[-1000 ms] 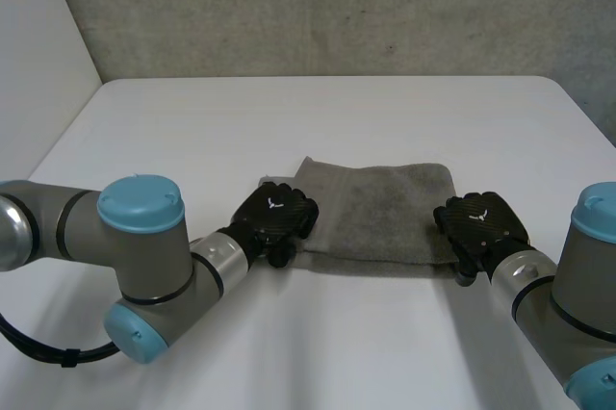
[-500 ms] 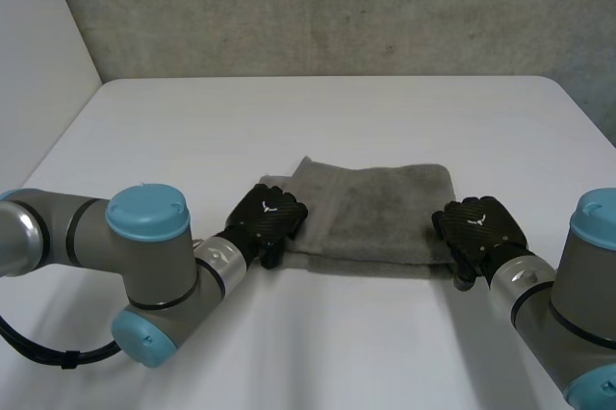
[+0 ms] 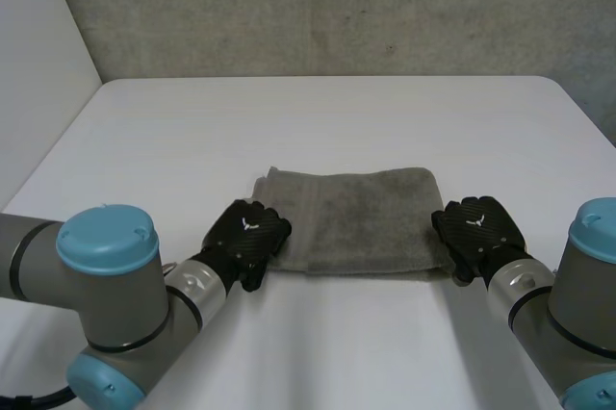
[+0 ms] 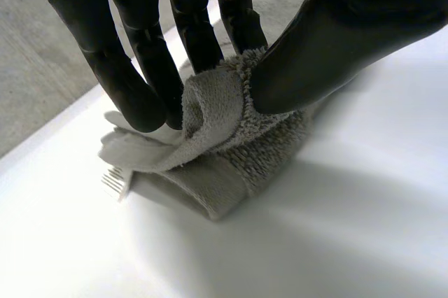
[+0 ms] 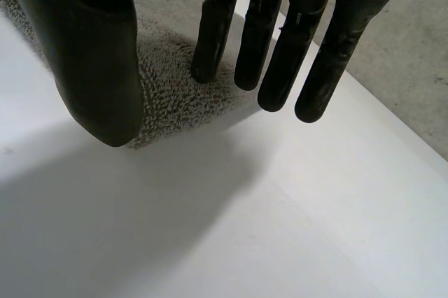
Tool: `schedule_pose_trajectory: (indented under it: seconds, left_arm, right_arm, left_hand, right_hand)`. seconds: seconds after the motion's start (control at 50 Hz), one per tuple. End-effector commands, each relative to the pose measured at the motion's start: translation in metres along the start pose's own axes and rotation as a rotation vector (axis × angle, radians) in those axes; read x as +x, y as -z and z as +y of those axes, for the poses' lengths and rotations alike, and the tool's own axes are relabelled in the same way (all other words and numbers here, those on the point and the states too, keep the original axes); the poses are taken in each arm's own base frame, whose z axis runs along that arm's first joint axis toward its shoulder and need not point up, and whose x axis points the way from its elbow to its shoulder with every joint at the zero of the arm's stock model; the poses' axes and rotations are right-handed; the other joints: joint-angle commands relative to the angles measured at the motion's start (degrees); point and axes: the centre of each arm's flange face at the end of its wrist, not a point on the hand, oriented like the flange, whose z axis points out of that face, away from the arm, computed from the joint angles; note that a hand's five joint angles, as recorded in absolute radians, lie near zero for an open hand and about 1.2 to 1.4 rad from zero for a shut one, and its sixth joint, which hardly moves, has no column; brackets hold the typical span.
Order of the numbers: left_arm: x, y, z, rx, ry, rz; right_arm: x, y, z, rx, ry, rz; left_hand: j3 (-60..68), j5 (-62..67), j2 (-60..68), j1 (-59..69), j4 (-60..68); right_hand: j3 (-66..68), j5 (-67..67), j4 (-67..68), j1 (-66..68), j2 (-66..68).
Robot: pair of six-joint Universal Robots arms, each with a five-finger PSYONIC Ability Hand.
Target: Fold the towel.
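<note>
1. The left hand point(image 3: 248, 234) pinches the towel point(image 3: 351, 217) at its near left corner, between thumb and fingers.
2. The right hand point(image 3: 478, 227), fingers straight and spread, sits over the near right corner.
3. The towel lies on the table point(image 3: 318, 121) between the hands, its long axis running hand to hand; each is equally near.

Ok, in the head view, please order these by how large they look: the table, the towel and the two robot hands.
1. table, by far the largest.
2. towel.
3. left robot hand and right robot hand: they look about alike, so I do not rank one above the other.
</note>
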Motion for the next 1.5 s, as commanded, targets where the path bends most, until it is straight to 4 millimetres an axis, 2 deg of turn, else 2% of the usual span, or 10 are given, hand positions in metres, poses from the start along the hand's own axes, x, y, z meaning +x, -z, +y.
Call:
schedule_pose_trajectory:
  seconds: [0.02, 0.26, 0.42, 0.6, 0.86, 1.0, 1.22, 1.26, 1.36, 1.5]
  left_arm:
    - [0.004, 0.004, 0.006, -0.020, 0.002, 0.013]
    - [0.002, 0.003, 0.004, -0.010, 0.002, 0.001]
    - [0.000, 0.003, 0.002, -0.005, 0.004, -0.004]
    - [-0.014, 0.014, -0.022, 0.049, 0.068, -0.056]
    - [-0.051, 0.032, -0.072, 0.200, 0.231, -0.145]
    - [-0.061, 0.029, -0.089, 0.253, 0.239, -0.164]
    - [-0.066, 0.024, -0.096, 0.289, 0.364, -0.154]
    - [-0.065, 0.023, -0.095, 0.286, 0.382, -0.148]
    - [-0.060, 0.016, -0.083, 0.250, 0.407, -0.132]
    - [-0.048, 0.006, -0.073, 0.215, 0.409, -0.096]
  right_arm:
    - [-0.004, -0.001, 0.004, -0.011, -0.010, -0.011]
    - [-0.005, -0.001, 0.004, -0.009, -0.093, -0.023]
    - [-0.006, -0.011, 0.010, 0.005, -0.114, -0.018]
    - [0.001, -0.015, 0.015, -0.017, -0.108, 0.002]
    - [0.069, 0.003, -0.003, -0.074, 0.142, 0.141]
    - [0.012, 0.006, -0.079, 0.197, 0.199, 0.002]
    - [-0.144, 0.041, -0.083, 0.306, 0.303, -0.415]
    - [-0.147, 0.041, -0.077, 0.290, 0.306, -0.428]
    - [-0.117, 0.031, -0.082, 0.266, 0.204, -0.351]
    - [-0.055, 0.029, -0.101, 0.283, 0.016, -0.204]
  left_hand:
    - [-8.1, -14.9, -2.8, -0.5, -6.4]
    - [-37.3, -44.1, -32.1, -29.8, -35.6]
    - [-44.7, -51.5, -39.5, -37.2, -43.1]
    - [-53.8, -60.6, -48.6, -46.3, -52.2]
    - [-63.3, -70.0, -58.0, -55.7, -61.6]
    - [-64.1, -70.9, -58.8, -56.5, -62.4]
    - [-64.3, -71.1, -59.0, -56.7, -62.6]
    - [-64.3, -71.1, -59.0, -56.7, -62.6]
    - [-64.1, -70.9, -58.8, -56.5, -62.4]
    - [-63.9, -70.7, -58.7, -56.4, -62.2]
  right_hand:
    - [0.5, 0.6, 0.6, 0.5, 0.7]
    - [2.0, 2.1, 2.1, 2.1, 2.3]
    - [35.1, 35.1, 35.2, 35.1, 35.3]
    - [38.8, 38.9, 38.9, 38.8, 39.0]
    - [38.8, 38.9, 38.9, 38.8, 39.0]
    - [38.8, 38.9, 38.9, 38.8, 39.0]
    - [38.8, 38.9, 38.9, 38.8, 39.0]
    - [36.5, 36.6, 36.6, 36.6, 36.8]
    - [-18.1, -18.0, -18.0, -18.0, -17.8]
    - [-31.2, -31.1, -31.1, -31.2, -31.0]
